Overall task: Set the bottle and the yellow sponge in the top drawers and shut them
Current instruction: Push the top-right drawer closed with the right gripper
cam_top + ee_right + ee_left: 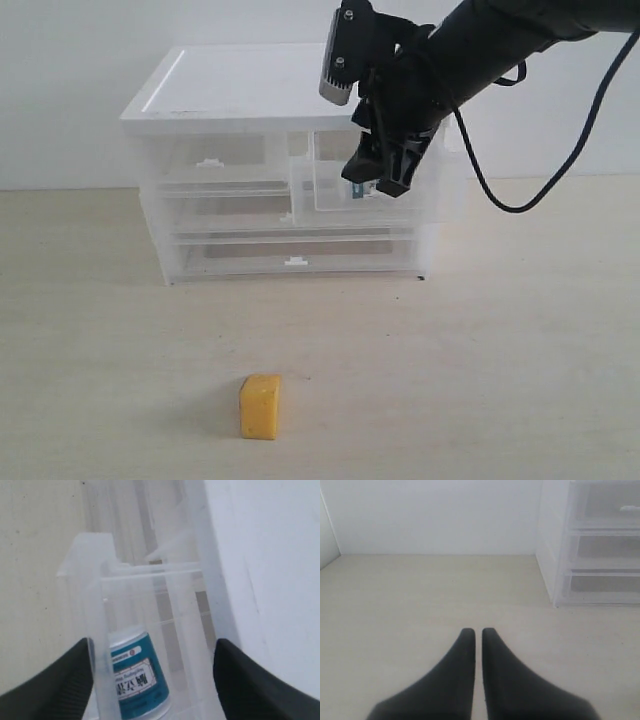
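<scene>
Nearest the exterior camera sits the yellow sponge, a small orange-yellow rectangular foam block, standing on end on the pale wooden table, well apart from both of my grippers and from the clear plastic drawer cabinet with the white top behind it. My right gripper, black with two curved fingers, hangs over the right top drawer, a small half-width clear plastic box that is pulled out from the cabinet front. The right wrist view shows its jaws spread wide and gripping nothing. Between them, inside that drawer, is the bottle, a small white plastic pill bottle with a teal-and-white label; neither finger touches it. The left top drawer is pushed in, its white clip handle flush with the front. My left gripper is held well above the table, back from the cabinet, its jaws closed on nothing.
</scene>
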Motion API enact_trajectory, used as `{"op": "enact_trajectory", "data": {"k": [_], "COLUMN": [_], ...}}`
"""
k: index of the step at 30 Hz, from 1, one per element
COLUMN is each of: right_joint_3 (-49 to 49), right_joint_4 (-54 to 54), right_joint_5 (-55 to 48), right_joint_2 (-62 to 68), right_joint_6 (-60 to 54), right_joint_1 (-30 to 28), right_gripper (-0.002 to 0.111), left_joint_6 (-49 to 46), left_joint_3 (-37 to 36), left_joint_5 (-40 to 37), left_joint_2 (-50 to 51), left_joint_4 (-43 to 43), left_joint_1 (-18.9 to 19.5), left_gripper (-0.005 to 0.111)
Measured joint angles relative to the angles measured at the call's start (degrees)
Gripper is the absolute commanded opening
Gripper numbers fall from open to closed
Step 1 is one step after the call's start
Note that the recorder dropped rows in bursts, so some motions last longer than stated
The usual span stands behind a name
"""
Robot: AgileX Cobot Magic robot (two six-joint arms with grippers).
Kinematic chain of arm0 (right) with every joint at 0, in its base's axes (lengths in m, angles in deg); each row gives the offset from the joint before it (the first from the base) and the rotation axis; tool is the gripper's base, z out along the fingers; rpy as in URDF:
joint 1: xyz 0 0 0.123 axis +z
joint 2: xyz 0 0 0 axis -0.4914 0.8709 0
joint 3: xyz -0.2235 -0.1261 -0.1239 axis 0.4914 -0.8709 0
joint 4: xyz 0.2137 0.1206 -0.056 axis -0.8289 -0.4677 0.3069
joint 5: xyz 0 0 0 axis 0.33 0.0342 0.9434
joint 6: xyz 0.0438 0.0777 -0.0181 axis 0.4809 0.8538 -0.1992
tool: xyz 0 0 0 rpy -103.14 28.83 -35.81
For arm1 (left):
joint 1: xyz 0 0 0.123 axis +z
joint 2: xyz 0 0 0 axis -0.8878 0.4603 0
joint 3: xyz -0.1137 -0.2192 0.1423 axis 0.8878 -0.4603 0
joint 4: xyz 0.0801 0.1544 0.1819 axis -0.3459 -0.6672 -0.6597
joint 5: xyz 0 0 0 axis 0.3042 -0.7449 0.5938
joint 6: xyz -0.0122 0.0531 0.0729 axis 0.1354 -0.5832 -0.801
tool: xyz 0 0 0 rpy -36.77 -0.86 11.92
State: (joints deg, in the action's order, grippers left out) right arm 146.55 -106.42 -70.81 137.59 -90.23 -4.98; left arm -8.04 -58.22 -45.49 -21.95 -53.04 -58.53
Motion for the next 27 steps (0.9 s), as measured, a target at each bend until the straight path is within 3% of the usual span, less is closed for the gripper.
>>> {"op": "enact_trajectory", "data": {"k": [9, 11, 15, 27], "right_joint_3": [0.0, 0.0, 0.0, -0.2], "right_joint_4": [-0.3, -0.4, -0.4, -0.9], "right_joint_5": [-5.9, -9.4, -17.9, -25.0], "right_joint_2": [-5.1, -6.3, -6.8, -3.6], "right_joint_6": [13.1, 16.4, 20.4, 24.5], "right_joint_1": [0.0, 0.0, 0.0, 0.0], "right_gripper": [0.059, 0.046, 0.0, 0.001], "left_joint_6": [0.0, 0.0, 0.0, 0.0], "left_joint_3": [0.0, 0.0, 0.0, 0.0], "left_joint_5": [0.0, 0.0, 0.0, 0.0], "left_joint_2": [0.0, 0.0, 0.0, 0.0], "left_joint_4": [0.0, 0.0, 0.0, 0.0], "left_joint_1": [0.0, 0.0, 0.0, 0.0], "left_gripper": [0.004, 0.004, 0.004, 0.004]}}
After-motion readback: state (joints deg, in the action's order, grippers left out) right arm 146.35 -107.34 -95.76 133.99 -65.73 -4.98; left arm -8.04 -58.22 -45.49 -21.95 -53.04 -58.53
